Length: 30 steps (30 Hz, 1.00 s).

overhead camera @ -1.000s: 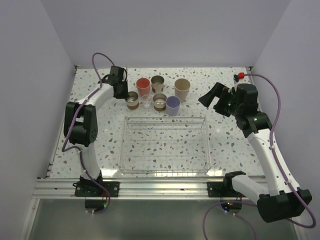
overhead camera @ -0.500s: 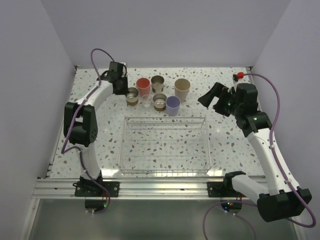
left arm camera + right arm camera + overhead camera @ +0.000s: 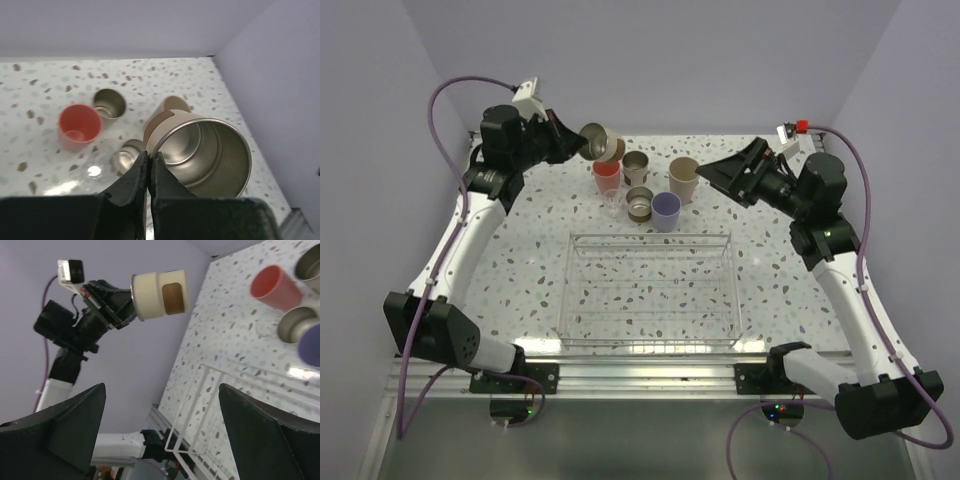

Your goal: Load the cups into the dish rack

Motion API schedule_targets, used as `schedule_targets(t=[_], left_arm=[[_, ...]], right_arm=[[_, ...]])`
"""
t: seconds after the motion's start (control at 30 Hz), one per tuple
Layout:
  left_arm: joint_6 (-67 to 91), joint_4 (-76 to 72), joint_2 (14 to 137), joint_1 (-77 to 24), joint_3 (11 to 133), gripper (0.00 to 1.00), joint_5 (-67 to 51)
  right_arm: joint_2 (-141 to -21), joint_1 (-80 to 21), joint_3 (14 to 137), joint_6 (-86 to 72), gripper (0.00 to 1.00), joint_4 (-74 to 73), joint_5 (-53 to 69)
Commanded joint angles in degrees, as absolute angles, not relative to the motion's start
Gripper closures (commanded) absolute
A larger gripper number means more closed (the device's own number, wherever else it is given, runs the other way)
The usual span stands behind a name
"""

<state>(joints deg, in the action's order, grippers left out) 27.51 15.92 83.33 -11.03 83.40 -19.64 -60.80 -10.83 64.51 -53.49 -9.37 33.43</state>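
My left gripper [image 3: 582, 143] is shut on the rim of a steel cup [image 3: 601, 143] and holds it tilted, high above the back left of the table. In the left wrist view the fingertips [image 3: 148, 156] pinch that cup's rim [image 3: 200, 155]. On the table stand the red-pink cup [image 3: 607, 176], two steel cups [image 3: 636, 165] [image 3: 640, 203], the beige cup [image 3: 684, 178], the lavender cup [image 3: 666, 211] and the clear cup [image 3: 612, 206]. The dish rack [image 3: 653, 290] holds no cups. My right gripper [image 3: 722, 180] is open and empty, in the air right of the beige cup.
The right wrist view shows the lifted steel cup [image 3: 159, 294], the red-pink cup [image 3: 272, 287] and a corner of the rack [image 3: 200, 405]. Purple walls close in the table at the back and sides. An aluminium rail [image 3: 620, 375] runs along the near edge.
My left arm has lifted the leftmost steel cup off the table, up and towards the back. My right gripper has risen and tilted a little.
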Motion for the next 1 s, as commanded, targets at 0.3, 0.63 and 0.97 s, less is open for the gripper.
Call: schedule_targets(t=[0.3,0.63,0.97], left_arm=[[62.8,-28.4,73.0,-11.0,63.4,1.0,-47.8],[75.0,-44.4,70.9,-9.8,60.8,1.0,-51.2],[80.5,-51.4,71.7,-9.8,58.4,1.0,-50.8]], right_arm=[[-71.7,-23.4,75.8,-61.5,0.02,3.8,44.6],[-75.1,-24.9,77.5,-67.2,0.02,12.5,43.0],[-78.2,-28.3,79.2,-71.3,0.02,17.9,41.4]])
